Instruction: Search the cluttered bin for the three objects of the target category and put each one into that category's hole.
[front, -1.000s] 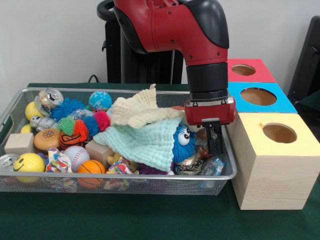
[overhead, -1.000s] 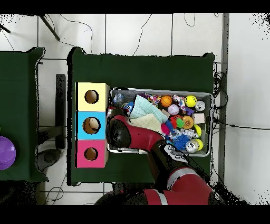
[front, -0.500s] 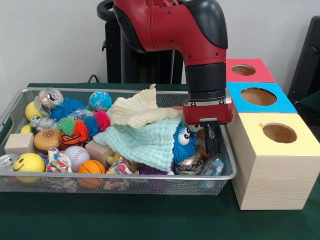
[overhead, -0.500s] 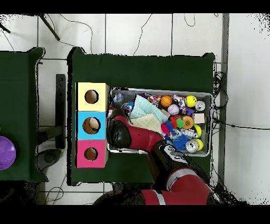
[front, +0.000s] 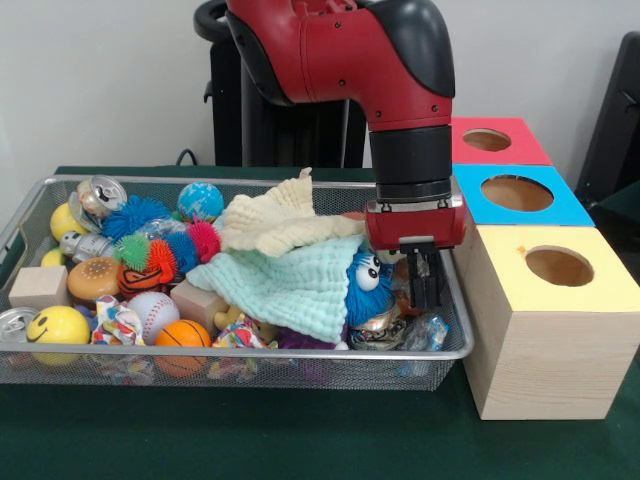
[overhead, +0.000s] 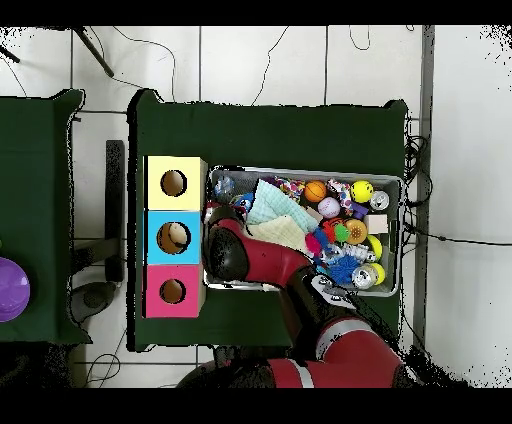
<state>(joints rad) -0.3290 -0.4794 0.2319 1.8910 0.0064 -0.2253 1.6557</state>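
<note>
The red and black arm (front: 370, 60) is being held bent over the bin (front: 60, 355), its black wrist pointing down at a tilt. The gripper (front: 427, 280) is being kept low inside the bin's end nearest the boxes (front: 545, 330), its dark fingers (front: 430, 285) pressed close together.

Wire mesh bin (front: 455, 352) fills left and centre of frame, on green table (front: 300, 435). Red arm descends from top centre; gripper (front: 424, 285) hangs inside bin's right end, dark fingers (front: 433, 280) pointing down, close together, just beside blue fuzzy toy (front: 366, 283) with googly eyes. Grasp not discernible. Mint cloth (front: 285, 285) and cream cloth (front: 280, 222) draped mid-bin. Left: yellow smiley ball (front: 58, 327), baseball (front: 151, 309), small basketball (front: 182, 335), wooden block (front: 38, 287), globe ball (front: 200, 201). Right of frame: row of boxes, yellow box (front: 550, 330) nearest, blue box (front: 520, 195), red box (front: 495, 142), each with round hole.
</note>
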